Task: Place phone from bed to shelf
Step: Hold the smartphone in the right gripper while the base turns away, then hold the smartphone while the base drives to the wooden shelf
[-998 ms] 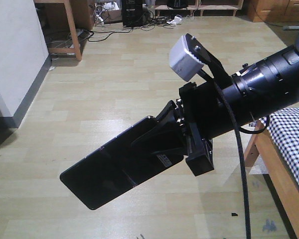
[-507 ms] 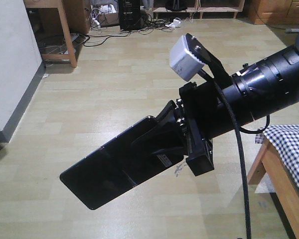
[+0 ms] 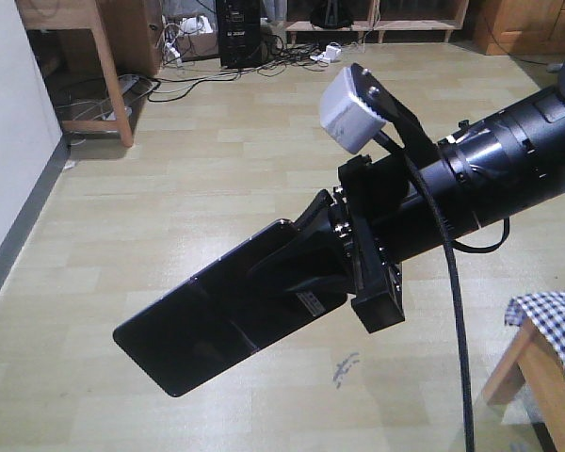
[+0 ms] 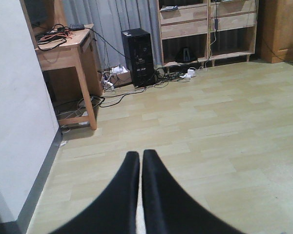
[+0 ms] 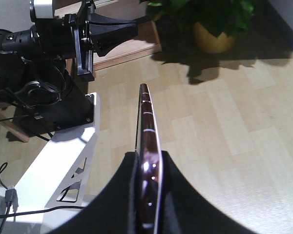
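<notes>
The phone (image 3: 207, 325), a glossy black slab, hangs over the wood floor, and my right gripper (image 3: 281, 252) is shut on its near end. In the right wrist view the phone (image 5: 146, 122) stands edge-on, pinkish-gold rim showing, pinched between the two black fingers of the right gripper (image 5: 149, 158). My left gripper (image 4: 140, 155) is shut with nothing in it, and the left gripper (image 5: 136, 22) also shows from the right wrist camera. Only a gingham corner of the bed (image 3: 554, 315) shows at lower right. The light-wood shelf (image 4: 207, 22) stands against the far wall.
A wooden desk (image 4: 68, 48) stands by the white wall (image 4: 14, 122) at left. A black computer tower (image 4: 139, 56) and loose cables (image 4: 117, 90) lie between desk and shelf. A potted plant (image 5: 210, 24) and my white base (image 5: 63, 165) show behind.
The whole view has advanced over the floor: the bed has slid off toward the lower right and the wall toward the left. The phone stays held the same way.
</notes>
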You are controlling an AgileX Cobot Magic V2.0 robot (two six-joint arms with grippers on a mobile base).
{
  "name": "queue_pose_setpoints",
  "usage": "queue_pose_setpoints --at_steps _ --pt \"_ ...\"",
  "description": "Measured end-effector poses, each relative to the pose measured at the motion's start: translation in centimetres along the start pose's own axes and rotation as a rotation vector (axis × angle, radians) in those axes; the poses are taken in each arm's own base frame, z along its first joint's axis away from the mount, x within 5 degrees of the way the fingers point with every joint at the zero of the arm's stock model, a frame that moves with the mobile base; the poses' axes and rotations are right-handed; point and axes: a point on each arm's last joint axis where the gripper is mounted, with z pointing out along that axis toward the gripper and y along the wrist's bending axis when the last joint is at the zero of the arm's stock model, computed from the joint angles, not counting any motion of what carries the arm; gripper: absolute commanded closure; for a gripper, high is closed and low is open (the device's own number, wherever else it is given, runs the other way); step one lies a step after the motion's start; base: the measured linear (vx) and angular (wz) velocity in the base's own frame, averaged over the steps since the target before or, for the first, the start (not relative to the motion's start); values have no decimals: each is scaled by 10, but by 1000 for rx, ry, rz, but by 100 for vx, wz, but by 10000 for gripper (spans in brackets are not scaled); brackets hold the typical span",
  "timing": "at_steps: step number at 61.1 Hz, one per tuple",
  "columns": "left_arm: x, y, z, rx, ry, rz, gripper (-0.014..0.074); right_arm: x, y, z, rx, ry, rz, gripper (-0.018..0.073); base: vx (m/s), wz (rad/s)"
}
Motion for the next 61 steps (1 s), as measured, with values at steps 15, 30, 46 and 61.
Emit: queue_pose_setpoints --at_steps 15,30,46,61 --pt "0 0 0 0 0 0 595 0 0 0 0 0 0 561 41 -1" --pt "0 0 0 0 0 0 595 0 0 0 0 0 0 561 41 -2" --pt "0 0 0 0 0 0 595 0 0 0 1 0 0 561 41 -5" --pt "0 0 0 0 0 0 595 0 0 0 1 0 0 561 40 -12"
